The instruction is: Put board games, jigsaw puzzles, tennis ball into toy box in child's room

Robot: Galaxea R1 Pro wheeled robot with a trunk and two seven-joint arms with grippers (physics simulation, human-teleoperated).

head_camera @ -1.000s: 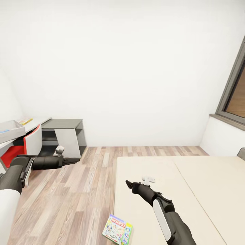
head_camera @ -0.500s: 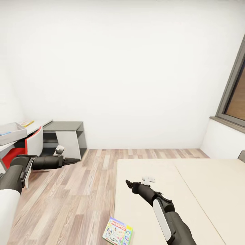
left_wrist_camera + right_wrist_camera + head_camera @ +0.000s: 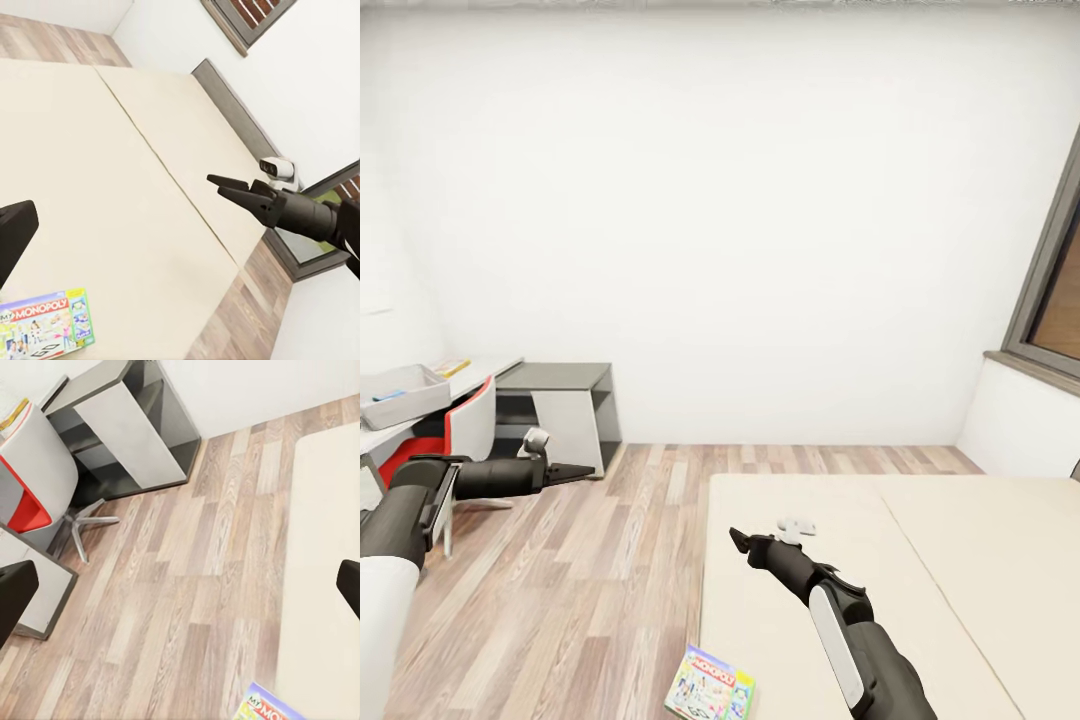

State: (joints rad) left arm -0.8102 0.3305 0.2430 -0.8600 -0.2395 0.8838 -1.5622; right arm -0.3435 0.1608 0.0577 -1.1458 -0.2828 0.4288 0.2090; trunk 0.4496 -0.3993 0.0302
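One board game (image 3: 710, 685), a colourful "MONOPOLY" box (image 3: 45, 328), lies flat at the bed's (image 3: 920, 570) near left corner, by the mattress edge (image 3: 271, 709). The table (image 3: 485, 372) stands at far left with the grey toy box (image 3: 400, 395) on it and a flat yellow thing (image 3: 452, 367) behind the box. My left gripper (image 3: 582, 470) hovers over the floor between table and bed, open and empty. Above the mattress my right gripper (image 3: 736, 540) hangs open with nothing in it, a good way beyond the board game. Its fingers (image 3: 225, 185) are wide apart.
A red and white swivel chair (image 3: 465, 425) stands at the table, its star base (image 3: 82, 525) on the wood-plank floor (image 3: 590, 580). The dark grey side unit with a white panel (image 3: 565, 405) adjoins the table. A grey-framed window (image 3: 1055, 290) is at right.
The whole picture has shifted: table, side unit and window slid right and the board game dropped lower, so the camera moved. Both arms keep the same pose.
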